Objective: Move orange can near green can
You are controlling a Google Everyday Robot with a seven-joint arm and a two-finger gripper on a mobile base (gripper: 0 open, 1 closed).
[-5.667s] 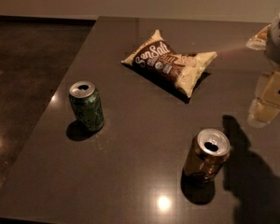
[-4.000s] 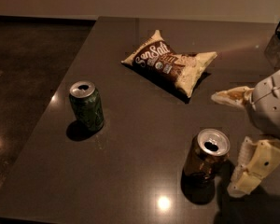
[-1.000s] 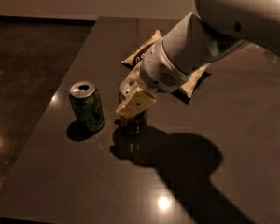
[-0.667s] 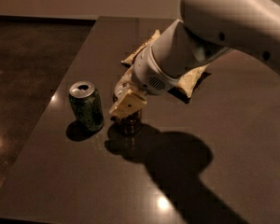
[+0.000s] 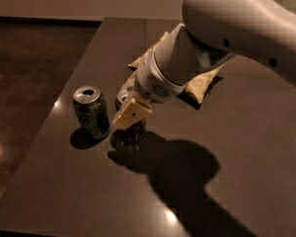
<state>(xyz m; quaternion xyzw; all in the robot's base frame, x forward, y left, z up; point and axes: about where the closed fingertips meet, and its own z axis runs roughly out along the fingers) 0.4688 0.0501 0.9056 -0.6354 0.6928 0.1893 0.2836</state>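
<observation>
The green can [image 5: 91, 111] stands upright near the left side of the dark table [image 5: 79, 191]. The orange can [image 5: 132, 132] is just to its right, a small gap apart. Only the orange can's dark lower part and a bit of its silver rim show, and its base looks to be at the table surface. My gripper [image 5: 129, 114] comes down from the upper right and is open around the orange can. One cream finger [image 5: 132, 113] lies across the can's front, and the other finger is hidden behind it.
A snack bag [image 5: 203, 82] lies behind my arm, mostly covered by it. The table's left edge runs close beside the green can, with dark floor [image 5: 24, 83] beyond. My arm casts a large shadow [image 5: 182, 172] on the table to the right of the cans.
My gripper has carried the orange can from the table's right side leftward to beside the green can. In the last second it moved slightly further left and lower.
</observation>
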